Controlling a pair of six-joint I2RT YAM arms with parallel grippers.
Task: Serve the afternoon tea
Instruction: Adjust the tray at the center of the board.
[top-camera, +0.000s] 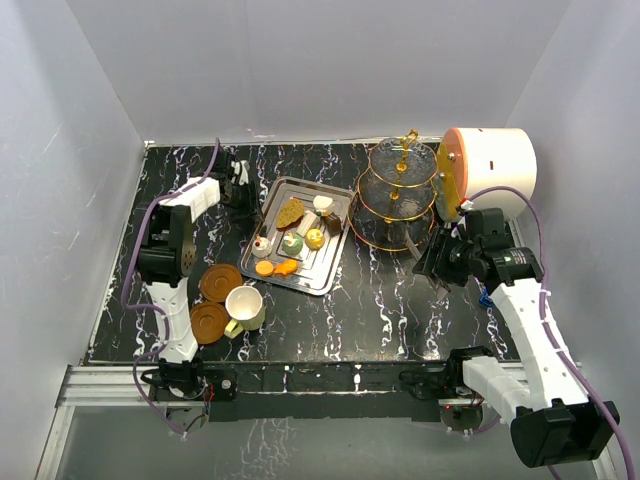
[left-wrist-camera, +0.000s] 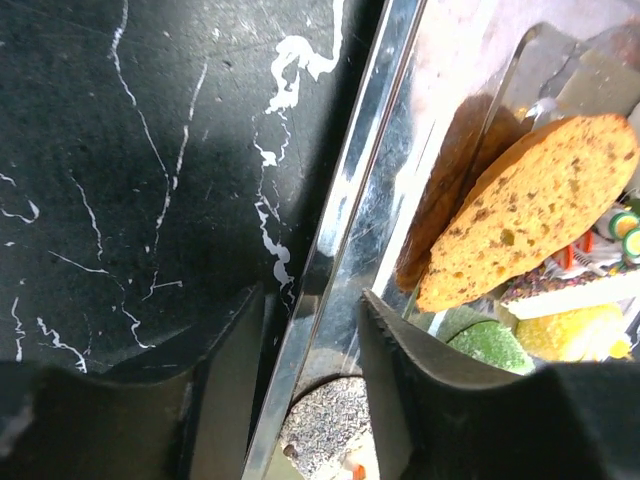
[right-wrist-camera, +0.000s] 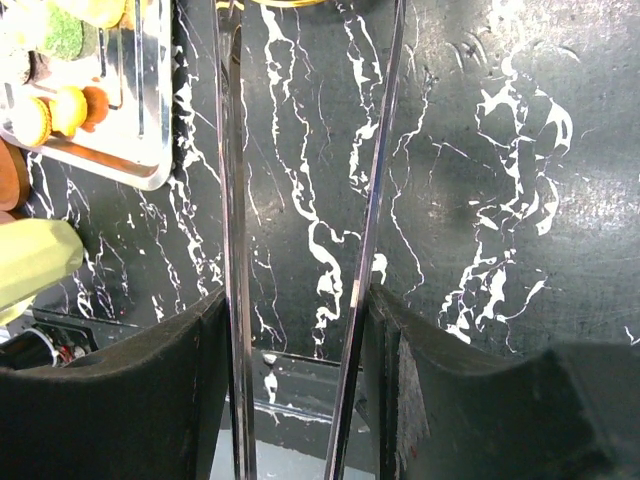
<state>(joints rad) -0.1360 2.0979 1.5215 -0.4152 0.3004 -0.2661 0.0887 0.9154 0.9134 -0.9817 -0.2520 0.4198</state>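
Small cakes lie on a steel tray (top-camera: 270, 196): a brown slice (top-camera: 291, 212), white (top-camera: 323, 204), green (top-camera: 292, 242), yellow (top-camera: 314, 238) and orange (top-camera: 285, 267) ones. My left gripper (top-camera: 240, 185) is at the middle of the tray's left side. In the left wrist view this gripper (left-wrist-camera: 310, 300) is closing on the tray's rim (left-wrist-camera: 340, 240), beside the brown slice (left-wrist-camera: 540, 205). The three-tier glass stand (top-camera: 398, 195) stands right of the tray. My right gripper (top-camera: 432, 258) is at its near right side, and in the right wrist view it (right-wrist-camera: 295, 300) holds a pair of shiny tongs (right-wrist-camera: 372, 200).
A cream cup (top-camera: 244, 306) and two brown saucers (top-camera: 220, 282) (top-camera: 209, 322) sit at the near left. A big white cylinder with an orange end (top-camera: 490, 170) lies behind the stand at the far right. White walls enclose the black marbled table (top-camera: 380, 310).
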